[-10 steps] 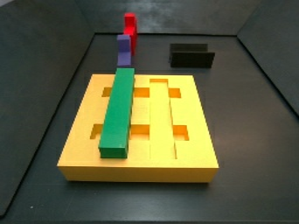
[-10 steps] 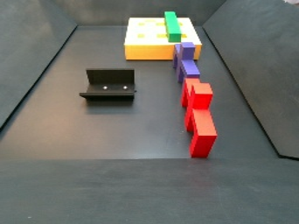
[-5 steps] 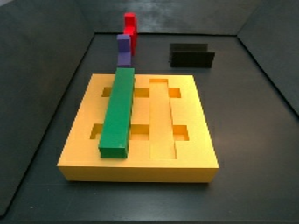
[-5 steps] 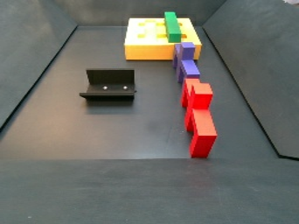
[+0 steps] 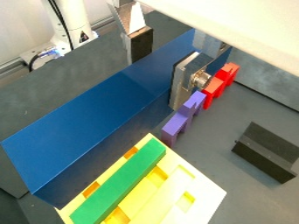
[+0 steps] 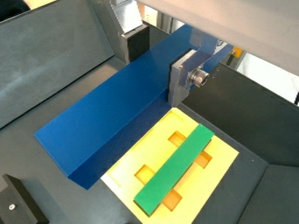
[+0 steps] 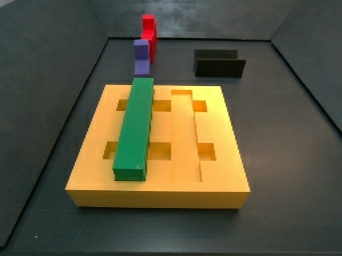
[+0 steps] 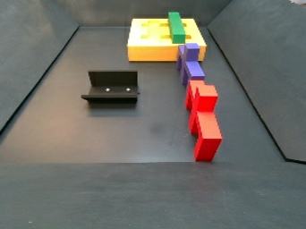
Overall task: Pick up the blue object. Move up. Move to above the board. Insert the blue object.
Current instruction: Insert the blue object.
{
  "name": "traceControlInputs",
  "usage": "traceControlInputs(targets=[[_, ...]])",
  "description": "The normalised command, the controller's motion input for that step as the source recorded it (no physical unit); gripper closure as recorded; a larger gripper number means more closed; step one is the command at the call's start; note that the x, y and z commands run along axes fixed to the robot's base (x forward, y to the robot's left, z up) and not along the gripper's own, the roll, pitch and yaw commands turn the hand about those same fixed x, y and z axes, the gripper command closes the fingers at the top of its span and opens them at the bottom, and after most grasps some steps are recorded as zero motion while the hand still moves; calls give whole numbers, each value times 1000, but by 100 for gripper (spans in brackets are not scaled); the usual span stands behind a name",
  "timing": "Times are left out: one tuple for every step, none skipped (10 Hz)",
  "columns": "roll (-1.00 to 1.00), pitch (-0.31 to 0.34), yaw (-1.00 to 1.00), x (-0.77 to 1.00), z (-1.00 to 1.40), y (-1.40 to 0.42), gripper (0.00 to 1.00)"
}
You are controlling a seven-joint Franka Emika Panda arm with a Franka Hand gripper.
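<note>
floor: dark grey floor (image 7: 267, 150) walled in by dark panels.
blue bar: the blue object (image 5: 100, 118) fills both wrist views, clamped between the silver fingers (image 6: 184, 77), high over the floor; neither side view shows it.
gripper: the gripper (image 5: 163, 61) is clenched on the bar's middle, so the length hangs free on both sides of it, out of both side views.
board: the board (image 7: 221, 170) lies below, its open grooves beside the green bar (image 7: 134, 125) likely the target.
others: purple block (image 8: 191, 72), red blocks (image 8: 206, 125), fixture (image 8: 111, 87) stand clear of the path.
</note>
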Motion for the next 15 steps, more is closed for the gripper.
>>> traceControlInputs(targets=[[0, -29, 0, 69, -120, -3, 100], [0, -26, 0, 160, -274, -109, 100], [0, -20, 11, 269, -451, -123, 100], [0, 0, 37, 337, -669, -117, 100], [61, -20, 71, 311, -883, -94, 100], [150, -4, 74, 377, -946, -131, 100], [161, 0, 43, 383, -949, -137, 100], [200, 0, 149, 69, -931, -134, 100], [223, -19, 194, 0, -897, -180, 100], [223, -53, 231, -54, -889, -277, 100], [194, -94, 229, 0, -874, -297, 100], [157, -120, 129, 0, -880, -294, 100], [40, -137, 0, 154, -960, -83, 100], [0, -183, -31, 37, -883, -6, 100], [-3, -234, -83, 0, -774, 0, 100]])
